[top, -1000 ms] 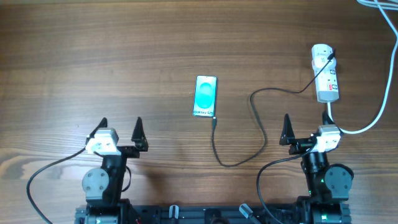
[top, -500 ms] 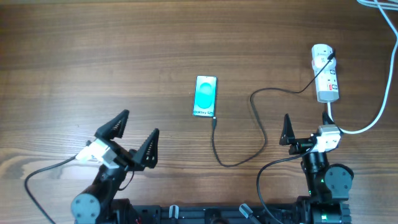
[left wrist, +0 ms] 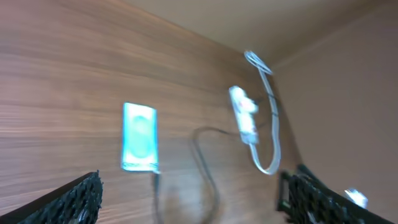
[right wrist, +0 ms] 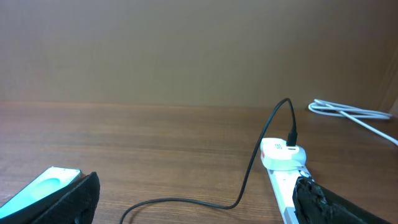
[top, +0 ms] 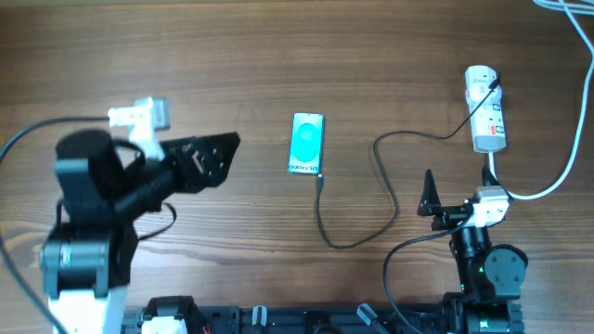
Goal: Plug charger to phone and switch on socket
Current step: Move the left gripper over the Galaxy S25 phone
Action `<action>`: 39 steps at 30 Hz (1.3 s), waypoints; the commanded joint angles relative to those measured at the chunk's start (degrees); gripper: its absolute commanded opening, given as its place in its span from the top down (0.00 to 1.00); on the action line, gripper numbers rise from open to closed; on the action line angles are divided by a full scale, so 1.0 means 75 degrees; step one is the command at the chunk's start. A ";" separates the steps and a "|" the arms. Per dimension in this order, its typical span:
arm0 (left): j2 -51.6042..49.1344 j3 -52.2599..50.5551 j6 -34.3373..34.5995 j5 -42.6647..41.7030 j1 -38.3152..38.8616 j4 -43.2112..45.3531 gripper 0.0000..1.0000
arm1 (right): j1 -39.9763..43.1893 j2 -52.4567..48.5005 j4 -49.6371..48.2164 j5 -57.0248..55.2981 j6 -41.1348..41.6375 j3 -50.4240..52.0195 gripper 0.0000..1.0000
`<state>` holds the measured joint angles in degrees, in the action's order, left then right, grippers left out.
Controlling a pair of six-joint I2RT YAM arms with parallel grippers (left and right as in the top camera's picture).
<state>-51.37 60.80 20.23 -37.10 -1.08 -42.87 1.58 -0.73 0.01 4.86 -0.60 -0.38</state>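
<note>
The phone (top: 307, 142) lies flat mid-table with its cyan screen up; it also shows in the left wrist view (left wrist: 139, 135) and the right wrist view (right wrist: 42, 186). The thin dark charger cable (top: 380, 172) loops from the phone's near end to a white adapter on the socket (top: 487, 125). I cannot tell whether the tip is inserted. The socket also shows in the wrist views (left wrist: 246, 116) (right wrist: 287, 184). My left gripper (top: 212, 156) (left wrist: 186, 211) is open, raised left of the phone. My right gripper (top: 457, 197) (right wrist: 199, 211) is open, held well above the table, near the socket.
A thick white cord (top: 566, 176) runs from the socket's near end round to the table's far right corner, and shows in the wrist views (left wrist: 268, 155) (right wrist: 348, 112). The table is brown wood. The arm bases stand along the front edge.
My left arm has lifted from its rest pose at the front edge and swung out over the table, its gripper now pointing toward the phone. The right arm, phone and cable have not moved.
</note>
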 commanded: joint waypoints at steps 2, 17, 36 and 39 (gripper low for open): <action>-0.0699 0.0189 -0.0067 -0.0740 0.0219 -0.0303 0.00 | -0.0032 0.0070 -0.0012 -0.0076 -0.0105 0.0012 0.00; -0.6441 0.5225 -0.0038 0.3684 0.3308 -0.5161 0.00 | -0.0032 0.0070 -0.0015 -0.0076 -0.0105 0.0012 0.00; -0.7227 0.5251 0.0565 0.3707 0.4208 -0.5228 0.00 | -0.0032 0.0070 -0.0015 -0.0076 -0.0105 0.0012 0.00; -0.7283 0.5904 0.0562 0.3963 0.4208 -0.5625 0.01 | -0.0032 0.0070 -0.0015 -0.0076 -0.0102 0.0012 0.00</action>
<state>-105.25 99.92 23.49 -10.00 30.48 -83.42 1.58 -0.73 0.01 4.84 -0.60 -0.38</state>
